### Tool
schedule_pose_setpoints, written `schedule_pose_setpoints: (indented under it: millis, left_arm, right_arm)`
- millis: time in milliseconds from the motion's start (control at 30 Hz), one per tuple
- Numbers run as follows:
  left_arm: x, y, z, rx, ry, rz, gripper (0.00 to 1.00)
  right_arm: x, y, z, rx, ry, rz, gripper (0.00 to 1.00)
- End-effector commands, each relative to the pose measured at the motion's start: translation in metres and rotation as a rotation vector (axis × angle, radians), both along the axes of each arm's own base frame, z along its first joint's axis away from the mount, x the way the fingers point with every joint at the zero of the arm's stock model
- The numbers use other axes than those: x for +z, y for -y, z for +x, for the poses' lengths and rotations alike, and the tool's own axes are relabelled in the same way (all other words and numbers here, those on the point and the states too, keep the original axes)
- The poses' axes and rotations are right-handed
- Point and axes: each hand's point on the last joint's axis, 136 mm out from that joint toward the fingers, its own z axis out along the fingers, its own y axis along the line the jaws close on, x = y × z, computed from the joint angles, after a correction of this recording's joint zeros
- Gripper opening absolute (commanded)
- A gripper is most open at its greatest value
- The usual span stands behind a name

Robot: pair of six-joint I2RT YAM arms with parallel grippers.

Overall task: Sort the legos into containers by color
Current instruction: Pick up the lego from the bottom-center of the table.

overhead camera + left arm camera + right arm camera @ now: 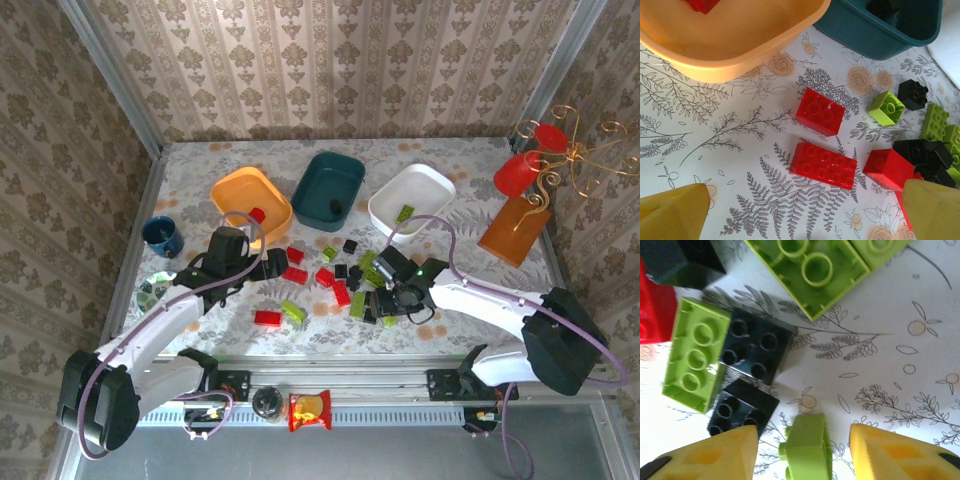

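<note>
Red, lime green and black legos lie scattered mid-table in front of three containers: an orange bin (pixel 235 192) with a red lego inside, a teal bin (pixel 318 178) and a white bin (pixel 425 190) with a green lego inside. My right gripper (pixel 802 436) is low over the table. A small green lego (pixel 809 445) stands between its yellow fingers, with a gap on each side. Two black legos (pixel 756 347) and a green one (pixel 694 354) lie just beyond. My left gripper (pixel 805 195) hangs wide open above a long red lego (pixel 822 165), near the orange bin (pixel 730 55).
A dark blue cup (pixel 162 236) and a small patterned bowl (pixel 155 285) sit at the left edge. Red cups on a wire stand (pixel 520 172) and a brown board (pixel 515 230) occupy the right side. A snack packet (pixel 309 410) lies on the front rail.
</note>
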Motion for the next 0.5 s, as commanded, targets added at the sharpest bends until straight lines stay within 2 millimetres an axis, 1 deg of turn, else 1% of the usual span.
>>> schedule_pose_setpoints:
  millis: [0,67,167,200,267,433,467]
  left_arm:
    - [-0.003,-0.002,-0.006,0.003,-0.009,-0.005,1.00]
    - [-0.003,-0.002,-0.006,0.006,-0.007,-0.006,1.00]
    - [-0.004,-0.002,-0.005,0.009,-0.010,-0.007,1.00]
    - [-0.004,-0.002,-0.005,0.008,-0.009,-0.007,1.00]
    - [-0.004,-0.001,-0.006,0.006,-0.011,-0.008,1.00]
    - [-0.004,-0.002,-0.006,0.005,-0.011,-0.002,1.00]
    - [-0.004,-0.002,-0.006,0.005,-0.011,-0.002,1.00]
  right_arm:
    - [-0.012,0.008,-0.013,0.011,-0.046,-0.050,0.51]
    - [-0.018,0.008,-0.015,0.018,-0.059,-0.062,0.51]
    - [-0.024,0.007,-0.016,0.022,-0.068,-0.065,0.47]
    - [-0.028,0.006,-0.016,0.023,-0.079,-0.072,0.45]
    - [-0.030,0.005,-0.017,0.025,-0.086,-0.065,0.40]
    - [-0.024,0.002,-0.017,0.033,-0.074,-0.044,0.27]
    - [-0.014,0.001,-0.013,0.038,-0.043,-0.030,0.25]
